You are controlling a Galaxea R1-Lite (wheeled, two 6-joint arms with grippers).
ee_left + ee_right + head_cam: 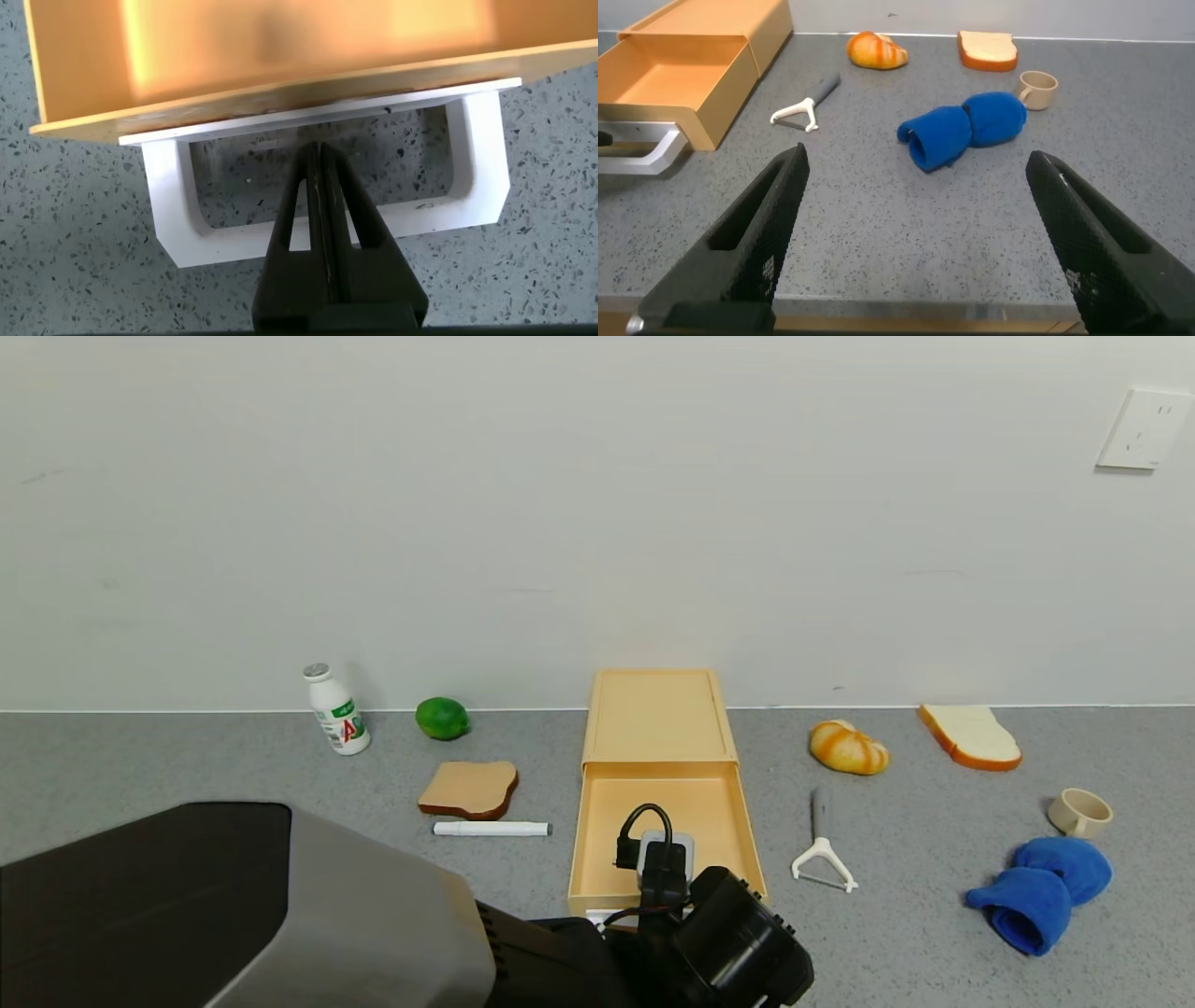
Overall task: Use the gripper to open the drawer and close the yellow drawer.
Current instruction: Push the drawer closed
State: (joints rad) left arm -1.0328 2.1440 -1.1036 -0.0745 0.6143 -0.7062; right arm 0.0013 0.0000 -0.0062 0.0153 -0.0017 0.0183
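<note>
The pale yellow drawer (pixel 658 714) stands at the back middle of the table. Its tray (pixel 709 812) is pulled out toward me and is empty. My left gripper (pixel 653 887) hangs over the tray's front edge. In the left wrist view its fingers (pixel 320 154) are pressed together, and their tips reach into the white loop handle (pixel 224 245) across its front bar. The right gripper (pixel 917 159) is open and empty, raised over the table's right front. The drawer (pixel 682 84) and handle (pixel 645 154) also show in the right wrist view.
Left of the drawer are a white bottle (pixel 336 709), a lime (pixel 442 718), a toast slice (pixel 469 789) and a white pen (pixel 492 828). To its right are a peeler (pixel 822 859), a bread roll (pixel 848 747), a bread slice (pixel 969 735), a cup (pixel 1080 812) and a blue cloth (pixel 1041 887).
</note>
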